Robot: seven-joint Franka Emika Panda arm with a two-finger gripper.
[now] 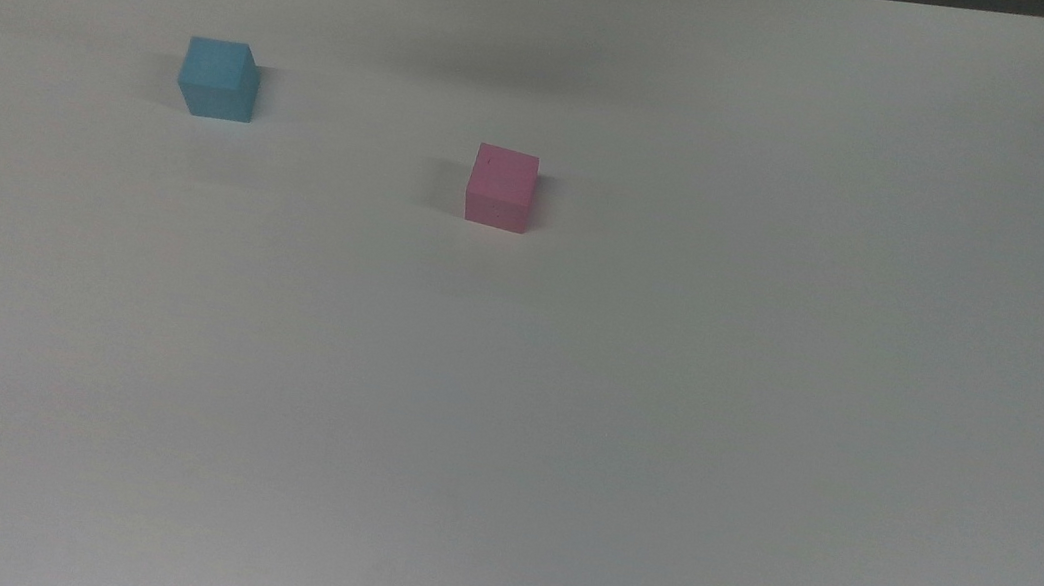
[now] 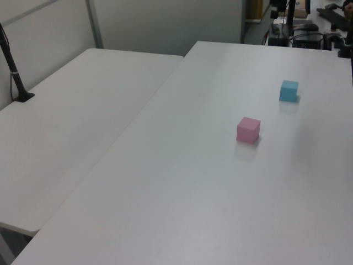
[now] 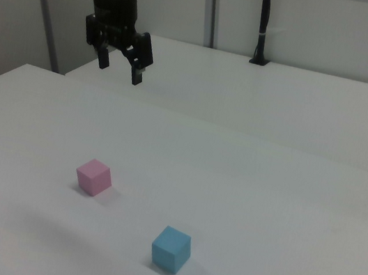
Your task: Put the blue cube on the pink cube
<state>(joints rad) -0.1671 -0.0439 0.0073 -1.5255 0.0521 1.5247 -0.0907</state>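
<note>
The gripper (image 3: 120,67) hangs high above the white table (image 1: 669,403), fingers spread and empty, while the blue cube (image 1: 219,79) sits apart at about ten o'clock from the pink cube (image 1: 502,187) in the top view, both free for a clean top-down grab.

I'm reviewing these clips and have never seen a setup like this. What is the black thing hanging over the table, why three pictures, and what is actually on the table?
The three pictures show one moment from three cameras: the top view looks down on the table, the left view and right view look across it from the sides. The black thing in the right view is the robot arm's gripper, the part that grasps. It hangs above the white table with its jaws open, holding nothing. Two small cubes sit on the table, apart from each other: a blue cube and a pink cube. A second white table stands alongside.
</note>
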